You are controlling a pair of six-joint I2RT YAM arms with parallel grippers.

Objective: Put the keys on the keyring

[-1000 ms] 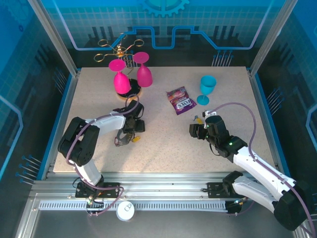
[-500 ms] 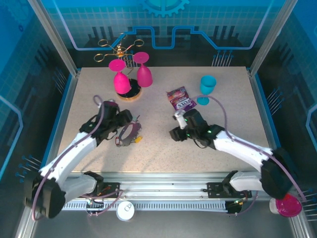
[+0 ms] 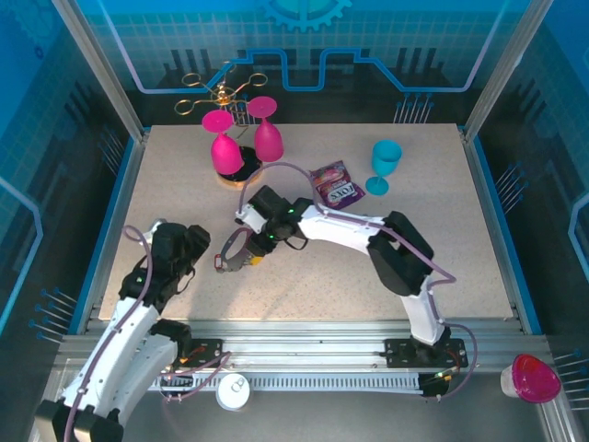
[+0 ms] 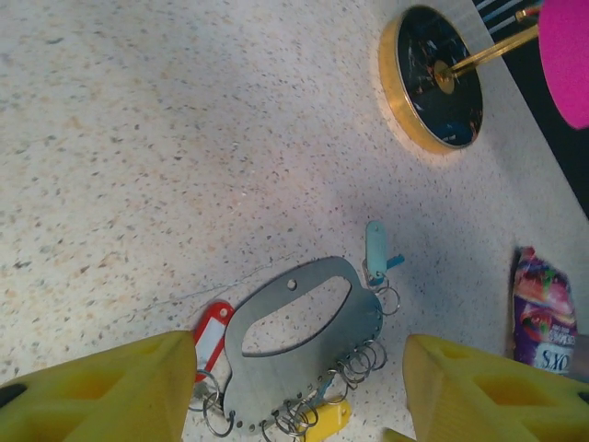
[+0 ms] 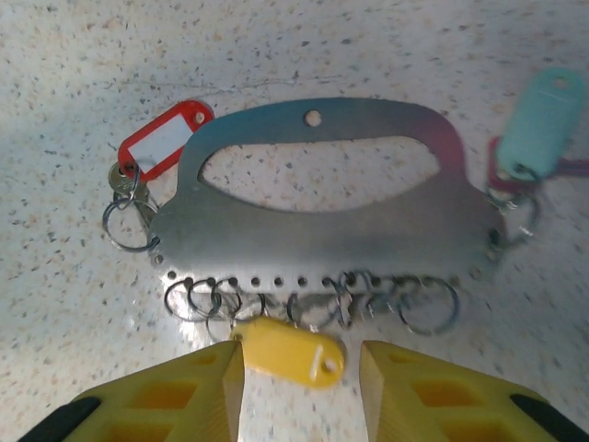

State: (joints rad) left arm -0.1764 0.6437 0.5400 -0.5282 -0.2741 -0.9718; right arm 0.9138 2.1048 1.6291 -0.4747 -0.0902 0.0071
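Observation:
The keyring [image 3: 234,250] is a flat grey metal plate [image 5: 322,230] with a handle slot and a row of split rings along one edge. It lies flat on the table. A yellow tag [image 5: 285,350], a red tag [image 5: 166,138] with a small key [image 5: 120,180], and a teal tag [image 5: 543,120] hang from its rings. My right gripper [image 5: 302,354] is open, its fingers [image 5: 184,387] still above the yellow tag. My left gripper [image 4: 299,354] is open wide, above the table to the left of the plate [image 4: 304,345], holding nothing.
Two pink goblets [image 3: 225,147] hang on a gold rack with a round base [image 4: 433,78] at the back left. A purple candy packet [image 3: 336,186] and a teal goblet [image 3: 385,164] sit behind the right arm. A pink cup [image 3: 532,378] lies off the table, near right.
My right arm has swung left across the table to the keyring, and its jaws have narrowed. My left arm has drawn back from the keyring toward the near left.

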